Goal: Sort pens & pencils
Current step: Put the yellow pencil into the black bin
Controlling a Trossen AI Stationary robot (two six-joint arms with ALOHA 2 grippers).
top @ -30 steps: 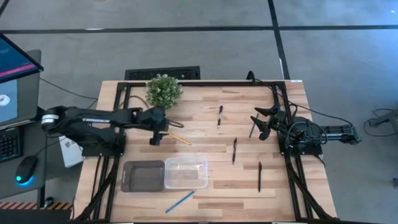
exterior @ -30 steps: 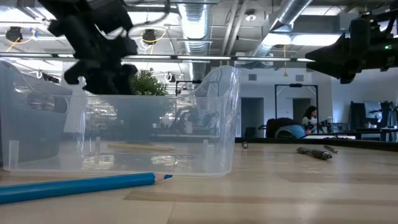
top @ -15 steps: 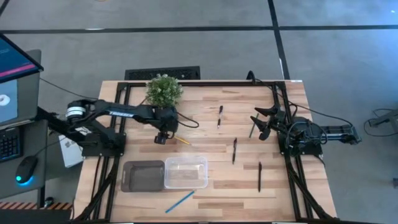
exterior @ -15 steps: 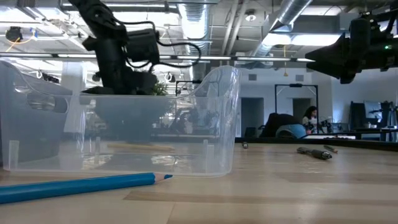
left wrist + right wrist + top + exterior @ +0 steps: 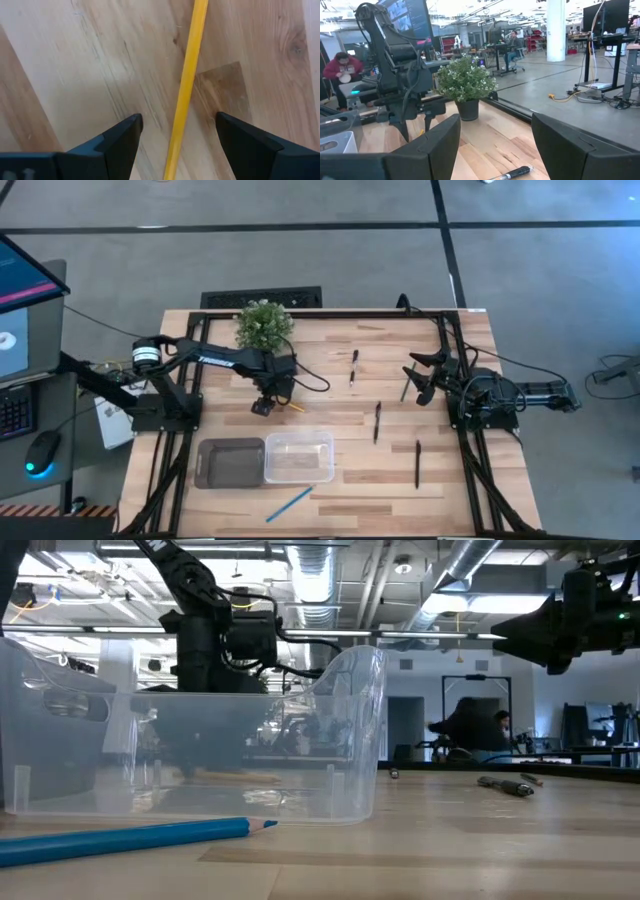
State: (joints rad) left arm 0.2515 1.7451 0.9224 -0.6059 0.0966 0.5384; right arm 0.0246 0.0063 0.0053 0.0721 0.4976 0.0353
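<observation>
The desk [image 5: 330,480] is carrying everything, with a clear bin [image 5: 298,457] and a dark tray [image 5: 230,463] at lower centre-left of the high view.

Step in hand, as I judge it: picking the yellow pencil [image 5: 291,405].

The left tool [image 5: 263,404] is hanging over this pencil's left end, centre-left of the high view. In the left wrist view its fingers [image 5: 121,137] are spread wide, one on each side of the pencil [image 5: 187,85], w/ nothing held.

The right tool [image 5: 422,378] is waiting at centre-right, fingers [image 5: 435,142] released and apart.

The blue pencil [image 5: 289,504] is lying at bottom centre, below the bin. The black pens [image 5: 377,421] are lying scattered in the centre and centre-right, not yet sorted.

Next move probably needs clenching the fingers on the pencil, then carrying it to a container; which one, I cannot tell.
</observation>
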